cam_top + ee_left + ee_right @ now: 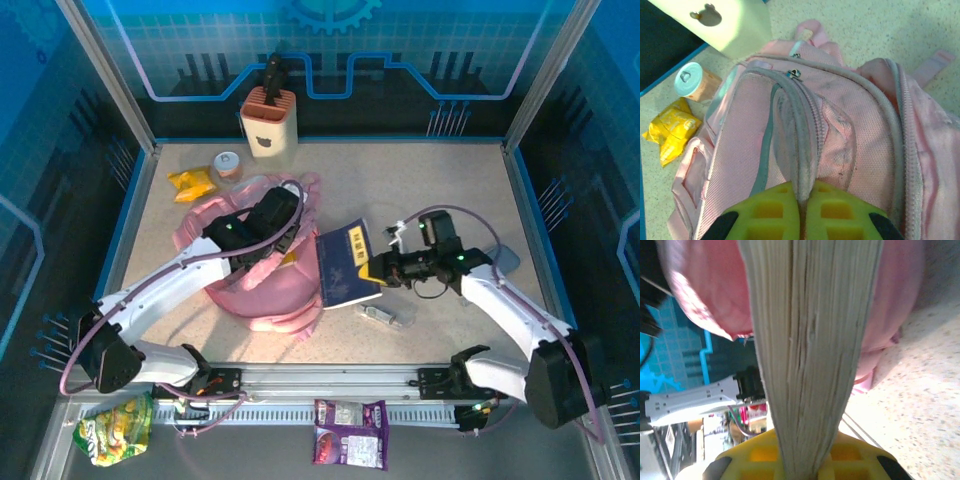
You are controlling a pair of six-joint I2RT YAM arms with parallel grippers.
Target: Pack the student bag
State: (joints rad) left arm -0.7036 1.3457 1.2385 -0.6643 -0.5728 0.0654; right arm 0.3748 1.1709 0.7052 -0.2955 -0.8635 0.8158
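The pink student bag (268,300) lies in the left middle of the table, its grey-white zip trim (799,125) standing up in a fold. My left gripper (262,248) hangs over the bag. In the left wrist view this gripper (806,194) is shut on the fold of zip trim. My right gripper (373,272) is shut on the right edge of a blue book (345,262), which it holds in the air by the bag's right side. The right wrist view shows the book's page edges (810,340) clamped between the yellow pads (860,460), with the pink bag (900,300) behind.
A cream pen holder (268,122) stands at the back, with a small capped tub (228,164) and a yellow snack packet (192,183) near it. A silvery item (385,316) lies in front of the book. A green snack bag (115,428) and a purple packet (350,433) lie on the front rail.
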